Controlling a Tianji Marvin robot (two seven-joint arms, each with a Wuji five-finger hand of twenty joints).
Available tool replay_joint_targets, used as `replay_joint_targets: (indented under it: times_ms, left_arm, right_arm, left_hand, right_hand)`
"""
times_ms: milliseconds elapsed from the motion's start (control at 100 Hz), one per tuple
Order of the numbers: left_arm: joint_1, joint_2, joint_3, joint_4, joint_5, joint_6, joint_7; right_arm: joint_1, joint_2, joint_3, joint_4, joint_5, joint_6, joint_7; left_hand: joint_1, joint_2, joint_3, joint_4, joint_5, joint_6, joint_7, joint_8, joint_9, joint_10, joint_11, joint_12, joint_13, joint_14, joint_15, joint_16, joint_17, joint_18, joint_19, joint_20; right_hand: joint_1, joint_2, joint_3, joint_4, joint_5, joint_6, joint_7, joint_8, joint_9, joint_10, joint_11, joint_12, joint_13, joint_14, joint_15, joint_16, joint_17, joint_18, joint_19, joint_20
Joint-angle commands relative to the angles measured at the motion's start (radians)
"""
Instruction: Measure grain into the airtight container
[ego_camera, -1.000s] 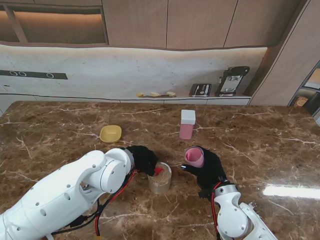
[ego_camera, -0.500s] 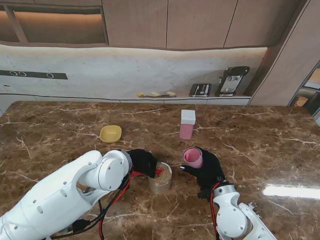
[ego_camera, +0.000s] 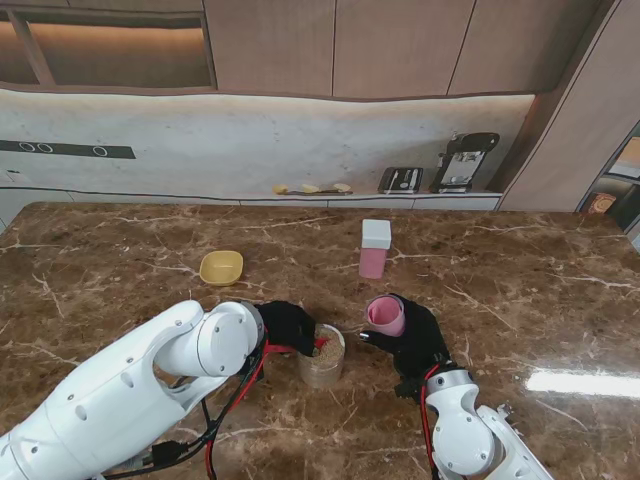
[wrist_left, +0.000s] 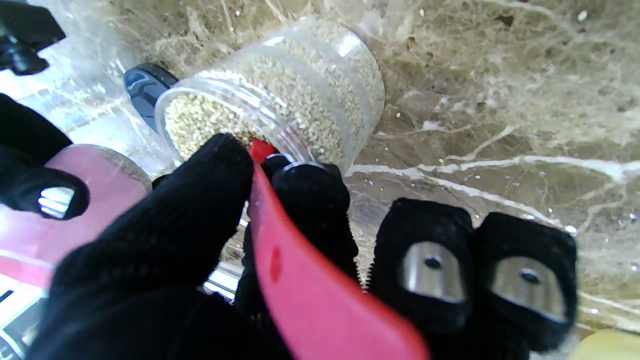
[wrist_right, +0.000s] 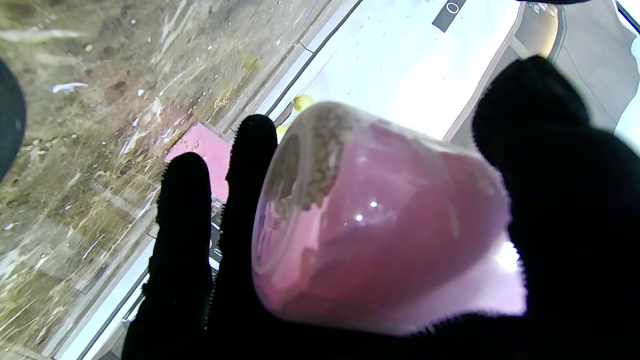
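Observation:
A clear jar (ego_camera: 322, 358) full of pale grain (wrist_left: 280, 95) stands on the table in front of me. My left hand (ego_camera: 288, 327) is shut on a red scoop (wrist_left: 305, 280), whose tip is dipped into the jar's mouth. To the right, my right hand (ego_camera: 412, 338) is shut on a pink cup (ego_camera: 386, 315), held tilted just above the table. Some grain (wrist_right: 320, 150) lies inside that cup (wrist_right: 380, 220). A pink airtight container with a white lid (ego_camera: 375, 248) stands upright farther from me, behind the cup.
A small yellow bowl (ego_camera: 221, 267) sits on the brown marble table (ego_camera: 520, 290) to the left, beyond my left hand. A dark round lid (wrist_left: 147, 87) lies beside the jar. Appliances stand on the far counter (ego_camera: 440, 170).
My left hand has pushed the scoop a little deeper into the jar, so less red shows. The right hand has kept the pink cup still.

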Motion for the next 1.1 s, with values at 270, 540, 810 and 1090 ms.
replay_joint_targets:
  times_ms: [270,540,810,1090]
  left_arm:
    - [0.033,-0.008,-0.026,0.011,-0.076,0.029,0.008]
    - [0.055,-0.01,-0.058,-0.002,-0.11,0.032,0.009]
    - [0.07,-0.009,-0.078,-0.008,-0.12,0.033,0.008]
    - [0.096,-0.005,-0.112,-0.023,-0.111,0.02,-0.001]
  right_arm:
    - [-0.004,-0.002,-0.002,0.005,0.008,0.007,0.013]
    - [-0.004,-0.002,-0.002,0.007,0.008,0.006,0.013]
    - [-0.003,-0.002,-0.001,0.009,0.008,0.004,0.012]
    - [-0.003,-0.002,-0.003,0.009,0.009,0.004,0.014]
  left_hand:
    - [0.073,0.034,0.019,0.013,0.013,-0.053,-0.016,-0.017,0.076,-0.013,0.019,0.003,0.029,-0.005,0.085,-0.007,0.043,0.004,0.154,-0.009]
    - [0.079,0.038,0.01,0.014,0.01,-0.052,-0.017,-0.015,0.076,-0.011,0.016,0.006,0.029,-0.002,0.083,-0.006,0.043,0.006,0.153,-0.009]
    - [0.084,0.042,0.002,0.016,0.009,-0.056,-0.018,-0.012,0.076,-0.01,0.012,0.009,0.029,-0.002,0.082,-0.005,0.043,0.007,0.151,-0.009]
    - [0.1,0.049,-0.027,0.026,0.015,-0.086,-0.032,0.014,0.076,-0.008,0.001,0.019,0.029,0.001,0.08,-0.003,0.043,0.015,0.146,-0.008]
  right_hand:
    - [0.037,0.212,0.143,-0.037,0.056,-0.085,0.011,-0.002,-0.002,-0.028,-0.003,-0.016,-0.011,-0.014,0.002,0.014,-0.005,-0.008,0.001,0.007]
    - [0.038,0.212,0.143,-0.036,0.057,-0.084,0.011,-0.002,-0.001,-0.027,-0.002,-0.016,-0.011,-0.013,0.002,0.014,-0.005,-0.008,0.001,0.007]
    - [0.037,0.212,0.143,-0.037,0.057,-0.084,0.011,-0.002,-0.002,-0.028,-0.003,-0.016,-0.011,-0.014,0.002,0.014,-0.005,-0.007,0.001,0.008]
    - [0.037,0.212,0.142,-0.037,0.056,-0.085,0.01,-0.002,-0.001,-0.028,-0.002,-0.016,-0.011,-0.013,0.002,0.014,-0.005,-0.007,0.001,0.008]
